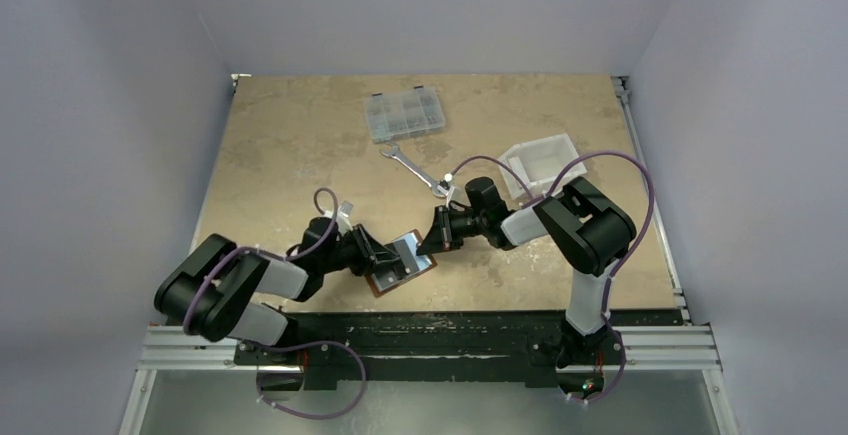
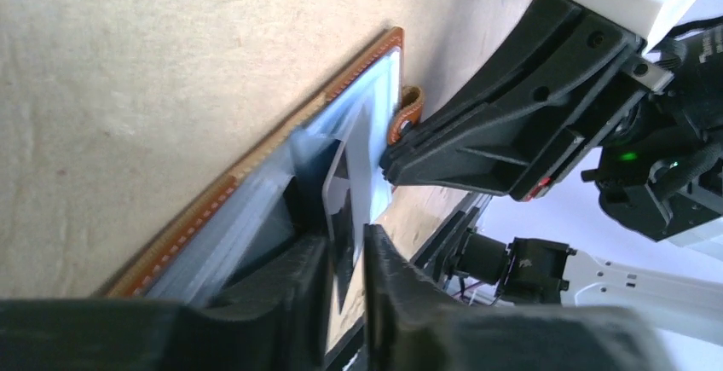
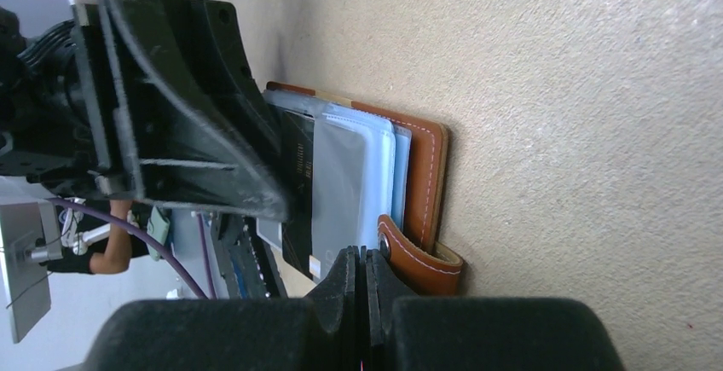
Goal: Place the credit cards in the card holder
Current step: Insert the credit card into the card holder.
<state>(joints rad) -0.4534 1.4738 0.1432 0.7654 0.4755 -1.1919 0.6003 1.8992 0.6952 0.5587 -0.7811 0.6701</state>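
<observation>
– So where's the left gripper (image 2: 345,250) at? Looks busy down there.

– Narrow gap, fingers slightly open around one silvery credit card (image 2: 358,185). It's sitting between them, and its far end looks poked in among the clear sleeves (image 3: 379,166) of the card holder (image 3: 425,175). Holder's lying open on the table (image 3: 580,132), towards the near edge, between the two arms.

– And the right gripper (image 3: 361,270)?

– Jaws pressed together, tip right at the snap strap (image 3: 422,260). Can't tell if it's pinching a sleeve edge or just pinning the holder down.

– So mid-insertion?

– That's my read: card started, not seated. Next move would be sliding it along the pocket line, flat and straight, with the right side stopping the holder from skating. Tilt it and the corner probably snags the plastic.
</observation>
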